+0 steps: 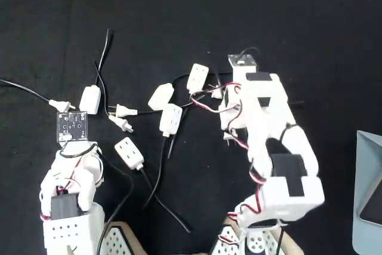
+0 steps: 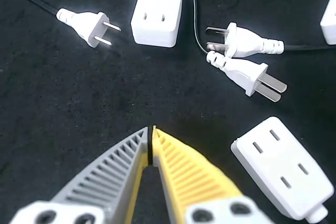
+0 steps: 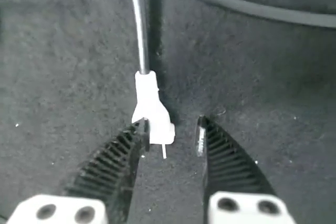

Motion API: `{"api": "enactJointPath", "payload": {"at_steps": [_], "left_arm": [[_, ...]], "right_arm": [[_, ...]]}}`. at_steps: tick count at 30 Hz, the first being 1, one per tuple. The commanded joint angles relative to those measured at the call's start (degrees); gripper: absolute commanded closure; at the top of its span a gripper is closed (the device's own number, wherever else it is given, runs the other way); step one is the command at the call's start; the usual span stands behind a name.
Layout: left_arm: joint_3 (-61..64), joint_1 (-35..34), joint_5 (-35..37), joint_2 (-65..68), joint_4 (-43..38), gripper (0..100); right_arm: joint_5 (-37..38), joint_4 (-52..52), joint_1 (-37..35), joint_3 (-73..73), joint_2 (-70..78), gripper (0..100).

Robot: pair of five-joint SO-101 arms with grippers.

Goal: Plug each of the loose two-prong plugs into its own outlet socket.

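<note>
Straddling white plug (image 3: 152, 115), right end effector (image 3: 171, 125) spread.

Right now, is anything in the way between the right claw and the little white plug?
No, nothing visible is. The white plug lies between the right gripper's open fingers, close beside one of them.

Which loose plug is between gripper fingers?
The plug between the right gripper's open fingers; three other plugs lie ahead of the shut left gripper.

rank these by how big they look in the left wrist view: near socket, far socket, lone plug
1. near socket, though closeness to the camera may inflate it
2. far socket
3. lone plug
</note>
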Motion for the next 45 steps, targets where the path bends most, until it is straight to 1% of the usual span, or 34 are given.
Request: {"api": "enactJointPath", "payload": {"at_steps": [1,6,10,15,17,21,22,28,35,40,45], "left_arm": [[1.0,-0.7,-0.3,-0.4,-1.3,97],[1.0,-0.7,-0.3,-0.4,-1.3,97],[1.0,-0.7,-0.3,-0.4,-1.3,97],[1.0,-0.7,-0.3,-0.4,-1.3,97],[1.0,-0.7,-0.3,-0.4,-1.3,97],[1.0,-0.7,-0.3,-0.4,-1.3,97],[1.0,-0.7,-0.3,-0.4,-1.3,97],[1.0,-0.7,-0.3,-0.4,-1.3,97],[1.0,-0.7,-0.3,-0.4,-1.3,97],[1.0,-0.7,-0.3,-0.4,-1.3,97],[1.0,-0.7,-0.3,-0.4,-1.3,97]], "right_arm": [[-0.3,-0.3,0.4,-4.4,4.2,84.6],[-0.4,3.3,-2.3,-6.5,6.5,84.6],[-4.0,4.4,-5.5,-6.6,6.5,84.6],[-4.7,4.5,-6.1,-6.6,6.8,84.8],[-4.7,4.5,-5.9,-6.6,6.8,87.4],[-4.6,4.5,-5.8,-6.6,6.5,97.6],[-4.6,4.5,-5.9,-6.6,6.4,98.8],[-4.5,4.8,-6.1,-6.5,6.4,98.6],[-4.2,9.3,-6.8,-9.8,6.4,98.5],[-4.2,14.7,-6.8,-13.6,6.8,91.1],[-4.2,15.3,-6.7,-14.5,6.8,91.0]]}}
